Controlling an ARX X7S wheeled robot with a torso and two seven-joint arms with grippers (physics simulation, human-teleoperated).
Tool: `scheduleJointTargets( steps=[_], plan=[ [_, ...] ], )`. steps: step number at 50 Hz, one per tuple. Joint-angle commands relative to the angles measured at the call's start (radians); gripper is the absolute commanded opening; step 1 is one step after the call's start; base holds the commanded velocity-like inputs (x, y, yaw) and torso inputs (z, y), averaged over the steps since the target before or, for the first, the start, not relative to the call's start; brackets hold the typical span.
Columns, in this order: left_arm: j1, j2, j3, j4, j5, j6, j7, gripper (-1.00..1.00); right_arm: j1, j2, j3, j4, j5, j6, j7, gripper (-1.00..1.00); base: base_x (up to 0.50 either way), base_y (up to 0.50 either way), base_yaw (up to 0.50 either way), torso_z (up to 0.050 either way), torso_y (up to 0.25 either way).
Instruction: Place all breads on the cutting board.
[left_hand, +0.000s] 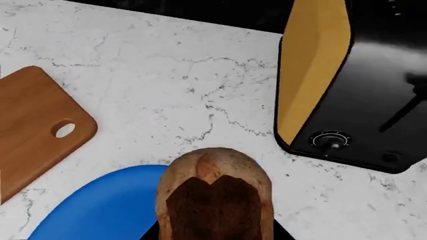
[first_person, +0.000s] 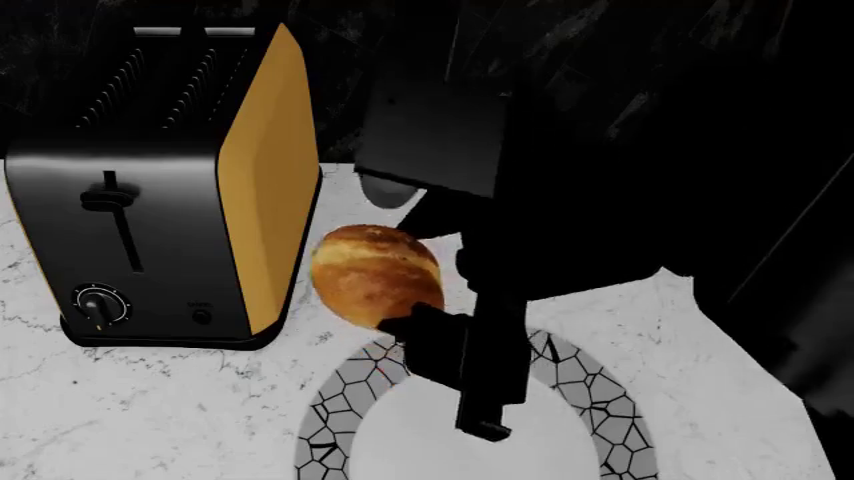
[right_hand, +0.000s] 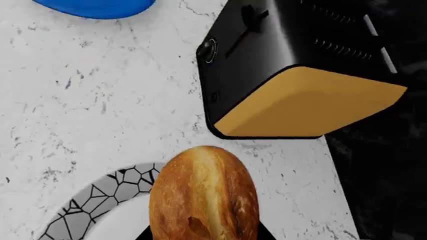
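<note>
While each arm carries a roll above the marble counter (left_hand: 200, 90), the thing to get right is the route to the cutting board (left_hand: 33, 125): keep both rolls high enough to pass over the blue plate (left_hand: 100, 210) and clear of the toaster (first_person: 160, 190), then lower them flat onto bare wood, away from the corner with the hole.

The darker roll (left_hand: 215, 195) fills the near part of the left wrist view, above the plate's edge, with the board close beyond it, so this one looks the easier to set down first. Its fingers are out of sight; by how it hangs, I judge them pinched on it.

The golden roll (first_person: 376, 272) sits in the right gripper (first_person: 414, 315), lifted beside the toaster's yellow side and above a patterned grey plate (first_person: 587, 385). That arm reaches in from the head view's right, wrist bent downward, one dark finger pressed against the roll.
</note>
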Motion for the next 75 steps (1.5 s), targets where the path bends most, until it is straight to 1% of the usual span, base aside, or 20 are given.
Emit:
scheduleJointTargets(
  steps=[1, 3, 4, 8, 10, 11, 16, 19, 20, 21, 24, 25, 28, 29, 32, 38, 44, 52, 58, 75],
  plan=[
    [-0.163, 0.122, -0.151, 0.003, 0.132, 0.042, 0.087, -1.0, -0.036, 0.028, 0.179, -0.068, 0.15, 0.041, 0.24, -1.0, 0.0, 0.0, 0.0, 0.0, 0.0],
    [-0.174, 0.147, -0.161, 0.009, 0.171, 0.042, 0.106, -1.0, -0.041, 0.023, 0.188, -0.061, 0.147, 0.05, 0.288, -1.0, 0.0, 0.0, 0.0, 0.0, 0.0],
    [-0.161, 0.152, -0.173, 0.013, 0.177, 0.083, 0.147, -1.0, -0.044, 0.027, 0.195, -0.062, 0.158, 0.056, 0.298, -1.0, 0.0, 0.0, 0.0, 0.0, 0.0],
    [-0.154, 0.167, -0.168, 0.018, 0.229, 0.076, 0.156, -1.0, -0.061, 0.049, 0.205, -0.101, 0.147, 0.05, 0.358, -1.0, 0.0, 0.0, 0.0, 0.0, 0.0],
    [-0.153, 0.173, -0.172, 0.026, 0.257, 0.085, 0.17, -1.0, -0.081, 0.055, 0.242, -0.118, 0.194, 0.066, 0.433, -1.0, 0.0, 0.0, 0.0, 0.0, 0.0],
    [-0.135, 0.164, -0.185, 0.025, 0.225, 0.14, 0.19, -1.0, -0.086, 0.054, 0.263, -0.116, 0.227, 0.077, 0.461, -1.0, 0.0, 0.0, 0.0, 0.0, 0.0],
    [-0.186, 0.201, -0.2, 0.053, 0.311, 0.094, 0.183, -1.0, -0.119, 0.056, 0.37, -0.115, 0.398, 0.139, 0.687, -1.0, 0.0, 0.0, 0.0, 0.0, 0.0],
    [-0.18, 0.206, -0.207, 0.051, 0.308, 0.118, 0.189, -1.0, -0.131, 0.056, 0.414, -0.122, 0.462, 0.147, 0.795, -1.0, 0.0, 0.0, 0.0, 0.0, 0.0],
    [-0.111, 0.183, -0.234, 0.037, 0.205, 0.268, 0.228, -1.0, -0.143, 0.063, 0.436, -0.138, 0.485, 0.137, 0.837, -1.0, 0.0, 0.0, 0.0, 0.0, 0.0],
    [-0.136, 0.194, -0.216, 0.043, 0.312, 0.212, 0.214, -1.0, -0.157, 0.068, 0.456, -0.14, 0.514, 0.134, 0.903, -1.0, 0.0, 0.0, 0.0, 0.0, 0.0],
    [-0.12, 0.189, -0.223, 0.054, 0.336, 0.243, 0.236, -1.0, -0.204, 0.086, 0.492, -0.171, 0.543, 0.108, 1.042, -1.0, 0.0, 0.0, 0.0, 0.0, 0.0],
    [-0.124, 0.19, -0.223, 0.062, 0.358, 0.238, 0.237, -1.0, -0.211, 0.089, 0.488, -0.181, 0.531, 0.105, 1.051, -1.0, 0.0, 0.0, 0.0, 0.0, 0.0],
    [-0.139, 0.208, -0.2, 0.071, 0.422, 0.176, 0.208, -1.0, -0.236, 0.096, 0.504, -0.172, 0.534, 0.1, 1.179, -1.0, 0.0, 0.0, 0.0, 0.0, 0.0],
    [-0.135, 0.21, -0.196, 0.07, 0.426, 0.173, 0.204, -1.0, -0.235, 0.099, 0.494, -0.182, 0.516, 0.108, 1.195, -1.0, 0.0, 0.0, 0.0, 0.0, 0.0],
    [-0.106, 0.201, -0.197, 0.099, 0.439, 0.212, 0.212, -1.0, -0.277, 0.113, 0.537, -0.193, 0.584, 0.08, 1.289, -1.0, 0.0, 0.0, 0.0, 0.0, 0.0],
    [-0.127, 0.195, -0.214, 0.158, 0.458, 0.212, 0.177, -1.0, -0.314, 0.153, 0.584, -0.241, 0.613, 0.041, 1.41, -1.0, 0.0, 0.0, 0.0, 0.0, 0.0],
    [-0.141, 0.198, -0.221, 0.169, 0.453, 0.201, 0.16, -1.0, -0.35, 0.187, 0.6, -0.28, 0.636, 0.025, 1.465, -1.0, 0.0, 0.0, 0.0, 0.0, 0.0],
    [-0.108, 0.186, -0.223, 0.17, 0.474, 0.247, 0.156, -1.0, -0.377, 0.205, 0.618, -0.303, 0.642, -0.001, 1.513, -1.0, 0.0, 0.0, 0.0, 0.0, 0.0],
    [-0.092, 0.2, -0.224, 0.157, 0.488, 0.275, 0.151, -1.0, -0.419, 0.214, 0.62, -0.358, 0.619, -0.031, 1.547, -1.0, -0.06, 0.01, 0.0, 0.0, 0.0],
    [-0.088, 0.222, -0.226, 0.158, 0.511, 0.277, 0.135, -1.0, -0.473, 0.239, 0.645, -0.385, 0.612, -0.087, 1.549, -1.0, -0.23, 0.11, 0.0, 0.0, 0.0]
  ],
)
